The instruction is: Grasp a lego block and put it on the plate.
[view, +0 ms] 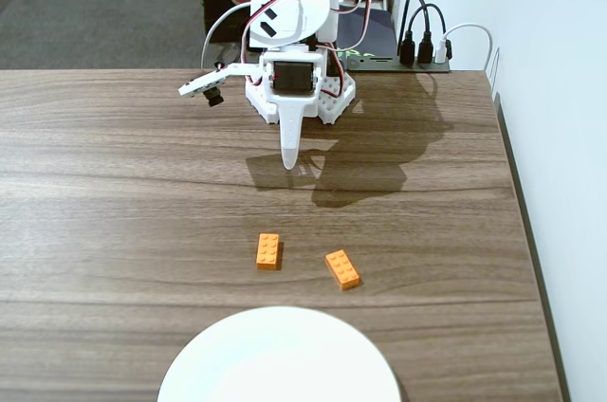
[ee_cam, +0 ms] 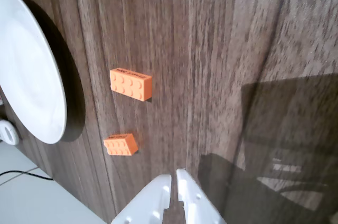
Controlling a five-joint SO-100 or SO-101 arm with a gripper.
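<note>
1. Two white fingers of the gripper (ee_cam: 174,179) nearly pressed together in the wrist view, only a sliver of gap, nothing between them.
2. Hanging tip-down over the bare wooden table (view: 114,193) in the fixed view, gripper (view: 288,163) well apart from both bricks.
3. From the fingertips in the fixed view: lego block (view: 268,251) at about 6 o'clock, second orange brick (view: 342,268) at about 5 o'clock, angled, near the first but not touching.
4. Farther out at 6 o'clock, white plate (view: 280,359) at the table's near edge, holding nothing.
5. In the wrist view: lego block (ee_cam: 131,84) at 11 o'clock from the tips, second brick (ee_cam: 121,145) at 10 o'clock, plate (ee_cam: 31,81) at the left edge.

Bare table (view: 123,184) between claw (view: 289,163) and bricks (view: 268,251).
</note>
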